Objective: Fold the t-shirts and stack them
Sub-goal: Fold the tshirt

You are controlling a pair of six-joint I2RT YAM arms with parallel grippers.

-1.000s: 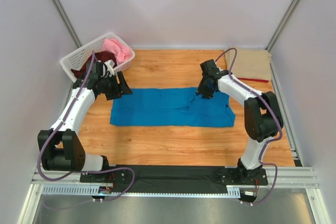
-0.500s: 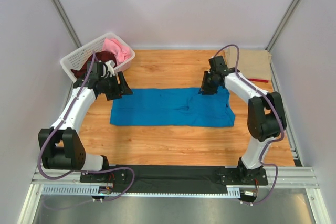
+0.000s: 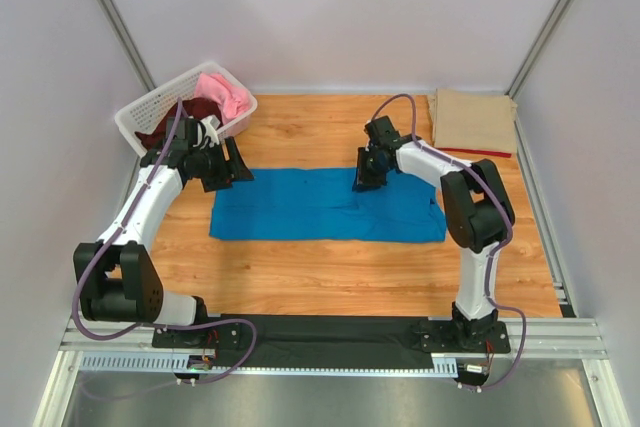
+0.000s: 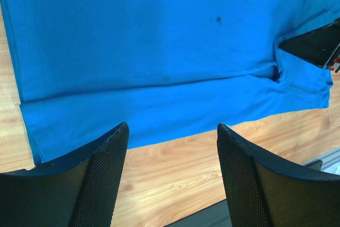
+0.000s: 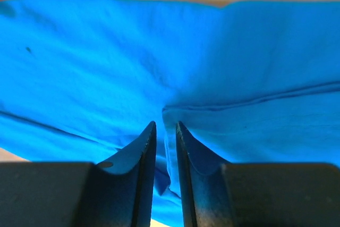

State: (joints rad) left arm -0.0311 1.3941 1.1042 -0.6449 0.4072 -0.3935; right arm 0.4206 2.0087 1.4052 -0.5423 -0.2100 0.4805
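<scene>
Your right fingers [image 5: 139,152] are nearly together, just above the middle of the blue t-shirt [image 3: 300,207], holding nothing yet, likely to drag it over. Left fingers [image 4: 101,168] are apart over the left end, holding nothing. The shirt lies flat on the counter [image 3: 330,267] beneath both.

Left arm stretches forward, left gripper [image 3: 226,166] [image 4: 170,131] held high, jaws spread wide. Right arm folds inward; right gripper [image 3: 365,176] [image 5: 164,127] points down, jaws nearly together, just above the blue shirt [image 3: 300,209].
</scene>
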